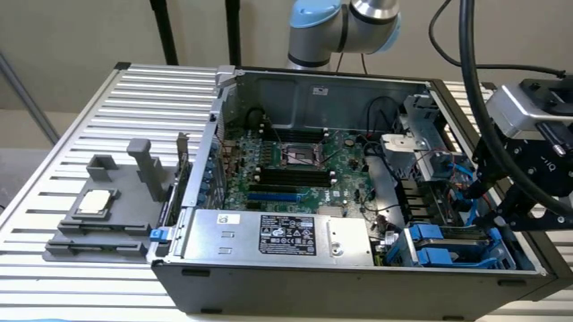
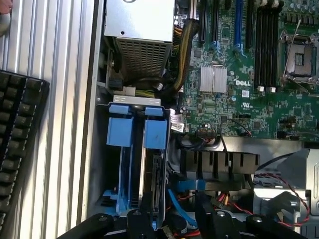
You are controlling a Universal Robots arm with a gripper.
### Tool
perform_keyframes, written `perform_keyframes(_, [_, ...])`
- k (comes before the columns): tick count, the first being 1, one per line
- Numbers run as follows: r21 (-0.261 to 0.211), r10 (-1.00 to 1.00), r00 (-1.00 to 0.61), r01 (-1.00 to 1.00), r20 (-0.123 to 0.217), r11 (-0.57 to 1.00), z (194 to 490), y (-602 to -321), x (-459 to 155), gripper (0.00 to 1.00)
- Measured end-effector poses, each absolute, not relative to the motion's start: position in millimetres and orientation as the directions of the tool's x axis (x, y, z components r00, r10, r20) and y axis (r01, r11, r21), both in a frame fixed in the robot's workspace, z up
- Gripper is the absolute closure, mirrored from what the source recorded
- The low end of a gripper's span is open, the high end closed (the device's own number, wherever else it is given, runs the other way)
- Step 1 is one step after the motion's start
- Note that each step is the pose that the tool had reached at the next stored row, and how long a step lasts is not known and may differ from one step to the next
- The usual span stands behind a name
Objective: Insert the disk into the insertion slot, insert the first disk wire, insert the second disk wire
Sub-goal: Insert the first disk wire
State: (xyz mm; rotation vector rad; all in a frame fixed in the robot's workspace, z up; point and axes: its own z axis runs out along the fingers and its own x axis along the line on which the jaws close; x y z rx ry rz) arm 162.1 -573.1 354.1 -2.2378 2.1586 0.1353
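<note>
The insertion slot (image 1: pixel 421 236) sits at the near right corner of the dark grey case in the exterior view, marked by blue rails (image 2: pixel 119 132). The disk (image 2: pixel 152 186) stands edge-on inside it, grey with its connector edge showing, under a blue carrier tab (image 2: pixel 155 134) (image 1: pixel 447 258). A loose blue wire (image 2: pixel 177 201) lies beside the disk, near thin red and black wires. My gripper (image 2: pixel 172 221) (image 1: pixel 506 218) hovers just over the bay's end, open, with its dark fingers (image 2: pixel 137 221) apart and nothing held between them.
A silver power-supply box (image 1: pixel 278 235) (image 2: pixel 139 25) lies next to the bay. The green motherboard (image 1: pixel 296 168) fills the case's middle. A grey fixture with a chip (image 1: pixel 98 208) stands on the slatted table (image 1: pixel 54 168). A black keyboard (image 2: pixel 20 144) lies outside the case wall.
</note>
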Motion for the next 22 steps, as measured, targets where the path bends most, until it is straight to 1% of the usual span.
perform_keyframes(1, [0.039, -0.996, 0.034, -0.999, -0.083, -0.038, 352.4, -572.6, 162.1, 0.51])
perform_keyframes(2, [0.039, -0.996, 0.035, -0.999, -0.083, -0.038, 351.0, -572.2, 162.0, 0.45])
perform_keyframes(4, [0.039, -0.996, 0.038, -0.998, -0.083, -0.041, 350.1, -571.9, 160.7, 0.45])
perform_keyframes(5, [0.039, -0.996, 0.04, -0.998, -0.083, -0.043, 350.1, -571.9, 159.6, 0.39])
perform_keyframes(12, [0.039, -0.996, 0.044, -0.998, -0.084, -0.047, 350.2, -575.7, 148.3, 0.39])
perform_keyframes(22, [0.039, -0.995, 0.043, -0.998, -0.091, -0.047, 350.6, -588.5, 151.6, 0.39])
